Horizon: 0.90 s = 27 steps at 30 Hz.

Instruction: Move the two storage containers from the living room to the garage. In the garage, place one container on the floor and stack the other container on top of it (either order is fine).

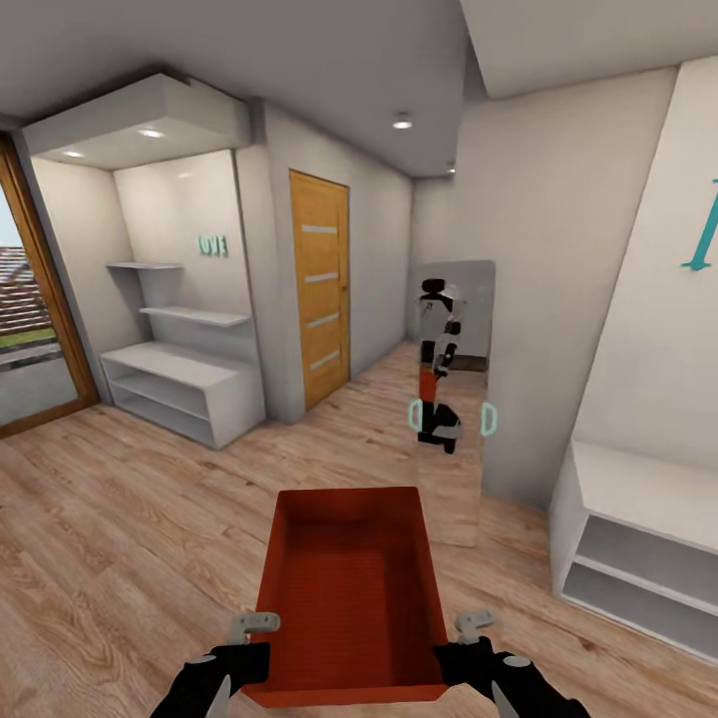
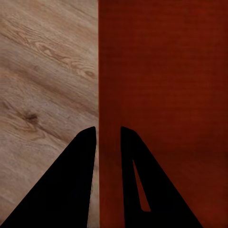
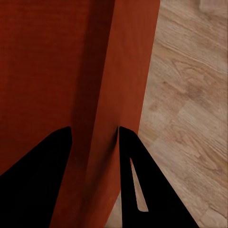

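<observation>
Head view: one storage container (image 1: 351, 588), orange-red and open-topped, carried low in front, level, above the light wood plank floor (image 1: 120, 538). Left gripper (image 1: 237, 653) at the near left wall, right gripper (image 1: 477, 648) at the near right wall, one to a side. Ahead, a hallway with a wooden door (image 1: 319, 284) on the left, white shelving (image 1: 184, 384) nearer than it, a mirror (image 1: 451, 389) on the far wall giving back the robot's own reflection, and a white bench unit (image 1: 638, 538) on the right. No dark concrete anywhere, so probably well short of the garage.

Left wrist view: both fingers (image 2: 71, 185) straddling the bin's thin wall, one outside over the planks, one inside against the red. Clamped on the wall, by the look of it, with little or no gap showing.

Right wrist view: same story mirrored, fingers (image 3: 147, 185) either side of the opposite wall, but standing wide apart, not closed onto it. Wall here seen slightly aslant, though hard to say whether from tilt of the bin or of the camera.

For the carry itself: best to get both clamps firm and the arms at matched height, since a thin wall pinched near one end invites the far end to sag or twist. Advisable to turn the base slowly, steer clear of the bench unit and door frame, and hold the bin low enough to see over.
</observation>
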Motion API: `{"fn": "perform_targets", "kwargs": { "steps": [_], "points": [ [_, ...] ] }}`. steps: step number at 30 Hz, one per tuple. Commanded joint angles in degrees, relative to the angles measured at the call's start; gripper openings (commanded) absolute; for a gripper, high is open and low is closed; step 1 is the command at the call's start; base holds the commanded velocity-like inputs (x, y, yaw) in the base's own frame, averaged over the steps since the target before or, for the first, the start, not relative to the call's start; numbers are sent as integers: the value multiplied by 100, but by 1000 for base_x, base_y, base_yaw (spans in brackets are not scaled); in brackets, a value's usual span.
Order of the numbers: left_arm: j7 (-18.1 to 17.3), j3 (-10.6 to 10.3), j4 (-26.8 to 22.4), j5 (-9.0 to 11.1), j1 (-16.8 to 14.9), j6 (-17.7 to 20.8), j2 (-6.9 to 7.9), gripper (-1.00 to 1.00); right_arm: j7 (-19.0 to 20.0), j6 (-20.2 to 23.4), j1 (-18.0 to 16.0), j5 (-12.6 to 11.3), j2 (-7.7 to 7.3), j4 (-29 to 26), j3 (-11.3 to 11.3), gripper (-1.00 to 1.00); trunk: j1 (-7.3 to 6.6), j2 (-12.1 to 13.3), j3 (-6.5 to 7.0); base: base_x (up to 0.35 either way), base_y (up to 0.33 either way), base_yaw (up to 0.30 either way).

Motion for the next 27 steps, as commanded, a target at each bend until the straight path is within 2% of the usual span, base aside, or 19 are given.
{"fn": "perform_targets", "kwargs": {
  "steps": [1,27],
  "points": [
    [114,46,0,-160,-4,31,105,-100,452,-72,-1,-63,-5,-26,135,-100,5,-8,-10,280,185,0],
    [114,46,-3,-160,-4,31,122,-100,452,-72,-1,-69,-4,-26,137,-100,5,-8,-10,281,175,0]
  ]
}}
